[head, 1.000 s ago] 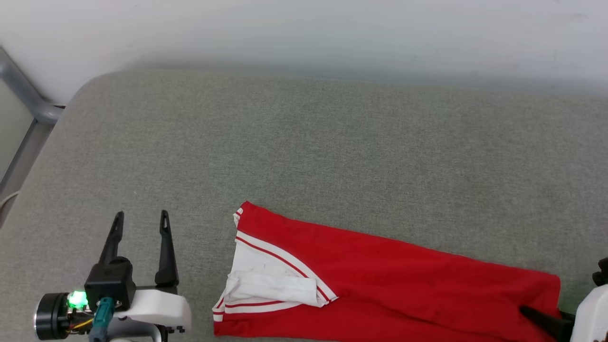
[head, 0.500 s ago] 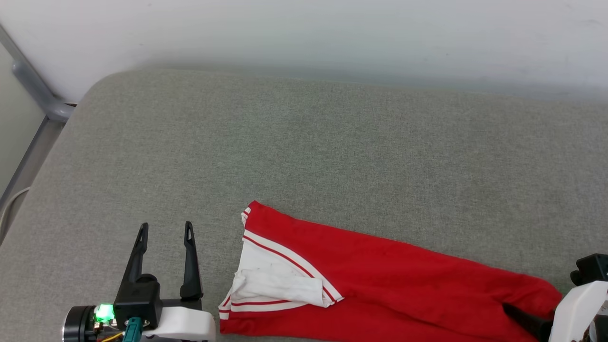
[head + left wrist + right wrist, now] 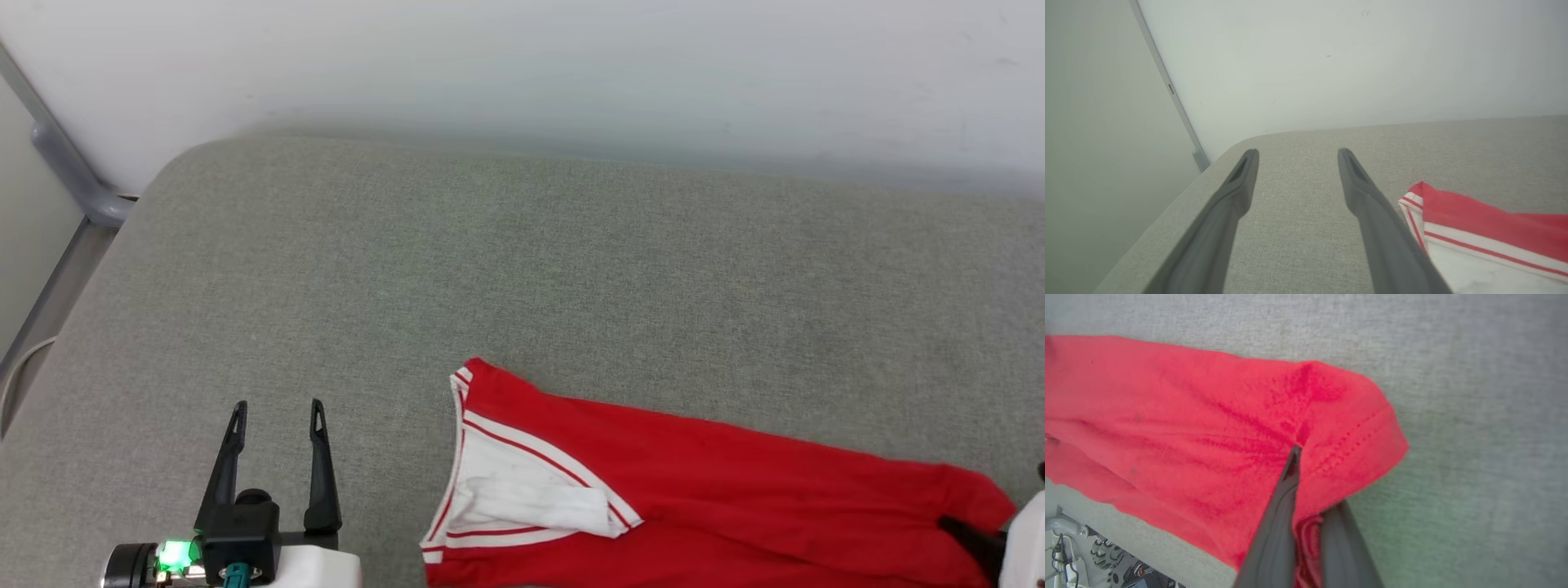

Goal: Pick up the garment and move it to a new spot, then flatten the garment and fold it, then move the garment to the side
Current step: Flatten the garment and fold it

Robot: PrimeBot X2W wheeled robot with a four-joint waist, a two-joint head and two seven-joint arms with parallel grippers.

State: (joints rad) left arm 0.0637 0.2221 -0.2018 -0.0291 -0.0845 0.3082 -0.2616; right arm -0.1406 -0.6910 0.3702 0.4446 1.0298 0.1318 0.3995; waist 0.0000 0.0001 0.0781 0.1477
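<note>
Right claw [image 3: 1316, 477] clamped the garment [image 3: 735, 490] at its corner; left claw [image 3: 277, 408] hung open, empty. Probably the final slide aside, though the garment was half cropped. Next called for a smooth, low drag.

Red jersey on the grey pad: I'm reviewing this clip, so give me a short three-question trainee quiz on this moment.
1. True or false: the left gripper is shut on the red jersey.
2. The right gripper is: A) open above the jersey; B) shut on the jersey's red hemmed corner; C) shut on nothing.
3. Fill in: the jersey lies on a ___ padded surface.

Key: 1 false, it is open beside the jersey. 2 B. 3 grey.
</note>
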